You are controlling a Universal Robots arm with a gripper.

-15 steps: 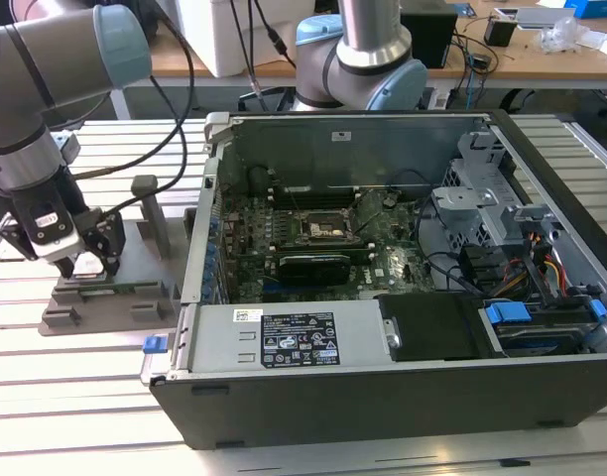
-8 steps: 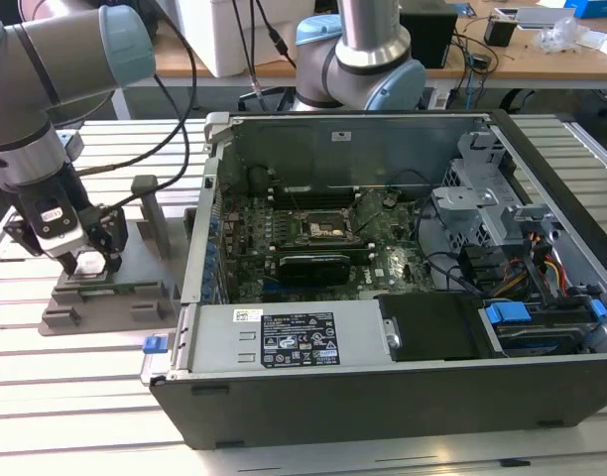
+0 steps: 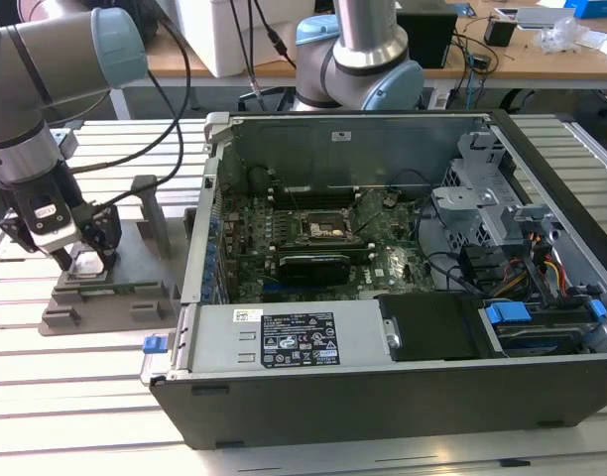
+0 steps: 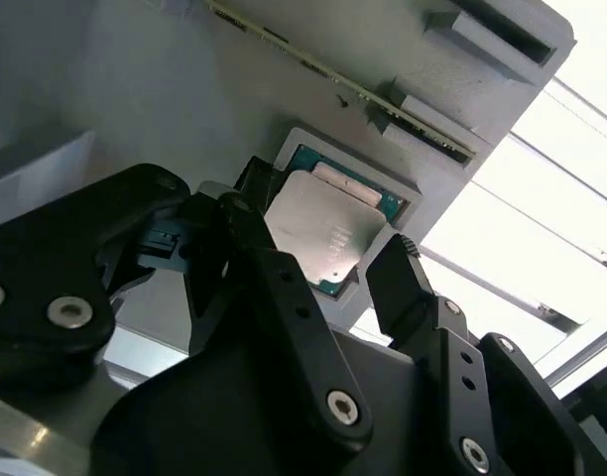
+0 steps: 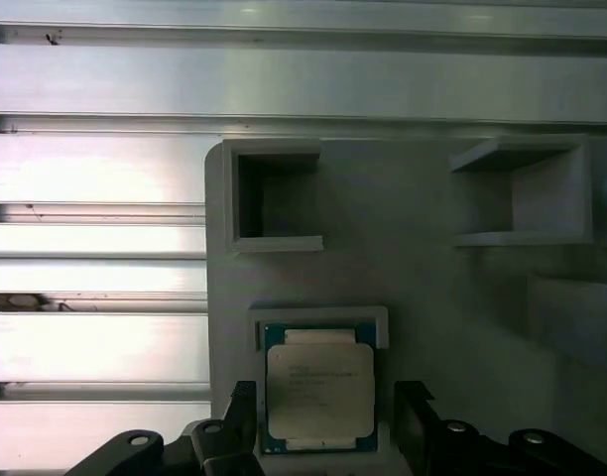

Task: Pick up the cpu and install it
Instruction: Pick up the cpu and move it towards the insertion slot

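Broadly, a slatted metal table carries an open computer case. The arm reaches down at the case's 9 o'clock in the exterior view, over a grey tray. The socket sits near the middle of the case, toward 3 o'clock from the tray.

The pincer hangs low over the tray and is released. In both wrist views its two black fingers stand on opposite sides of the cpu, each with a sliver of gap, and neither presses on it. The cpu lies flat, metal top up, in a shallow walled pocket of the tray.

I judge this to be the pick-up step, just short of the grasp. With the cpu in the tray, nothing is installed yet. A sound grip here calls for the fingers to meet two opposite edges squarely and evenly, so the thin chip is not tilted or levered against the pocket rim.

That rim hugs one side and its corners, while the two sides facing the fingers look open. In the exterior view a post on the tray stands near the pincer's 1 o'clock, and the case wall rises beyond at 3 o'clock. The room straight above the tray looks free.
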